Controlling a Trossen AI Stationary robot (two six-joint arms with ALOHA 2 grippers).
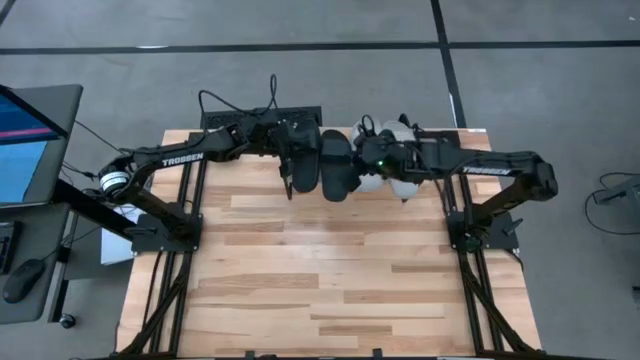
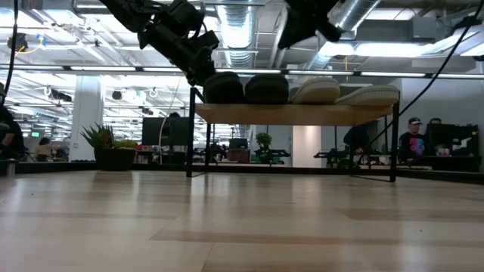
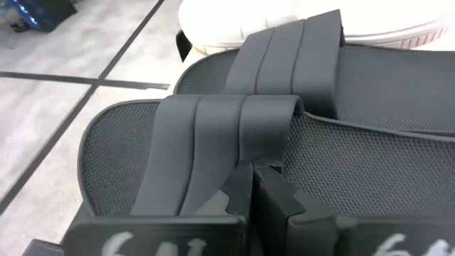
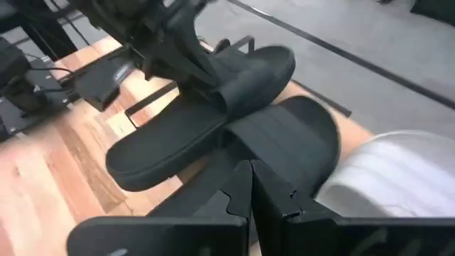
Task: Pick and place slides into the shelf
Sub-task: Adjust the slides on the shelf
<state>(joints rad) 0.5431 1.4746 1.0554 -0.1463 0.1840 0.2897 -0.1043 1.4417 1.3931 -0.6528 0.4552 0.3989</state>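
Note:
The shelf stands at the table's far edge with four slides side by side on its plank. From the left they are a black slide, a second black slide and two light grey slides. My left gripper is shut on the leftmost black slide. My right gripper is shut and hangs in the air above the slides, over the second black slide, with nothing between its fingers. My left gripper pinches the near edge of the black slide's wide strap between its two fingers, and the strap is puckered there. The fingers come slanting down from the table's near left. The slide lies sole down on the shelf's plank, at its left end.
The wooden tabletop in front of the shelf is bare. Cables and a black box lie behind the shelf's left end. A monitor stands off the table's left side. People and desks show in the room beyond.

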